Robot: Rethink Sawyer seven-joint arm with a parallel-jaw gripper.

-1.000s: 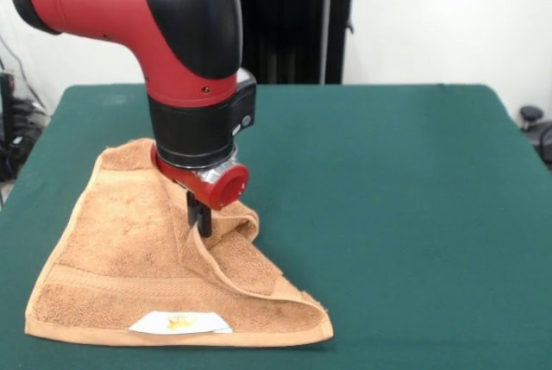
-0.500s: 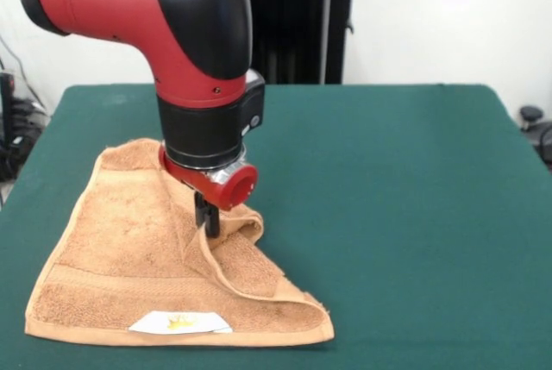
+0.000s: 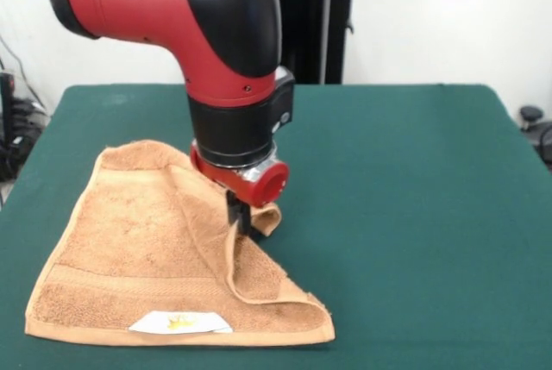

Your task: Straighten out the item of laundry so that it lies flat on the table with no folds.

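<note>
The red and black arm (image 3: 216, 51) comes down over the green felt worktop (image 3: 405, 189), and its jaws (image 3: 239, 222) sit low, right at the cloth. They are nearly closed, pinching a raised fold of the orange-tan terry towel (image 3: 138, 249); the dark tips show only as a short black stub under the red wrist collar (image 3: 259, 182), with terry bunched against them on both sides.

From the jaws, a ridge of towel runs down toward the picture's bottom and slightly rightward, ending at the towel's corner. Just to the right of the jaws a small flap of the towel curls up and over, touching the tips. To the left of the jaws and below them, the larger part of the towel lies flat on the worktop, spreading out to the picture's left. Its woven border band runs across below the jaws, and the white label with a yellow mark (image 3: 179, 322) lies on the towel's bottom edge, well below and left of the jaws.

To the right of the jaws the worktop is bare green cloth.
</note>
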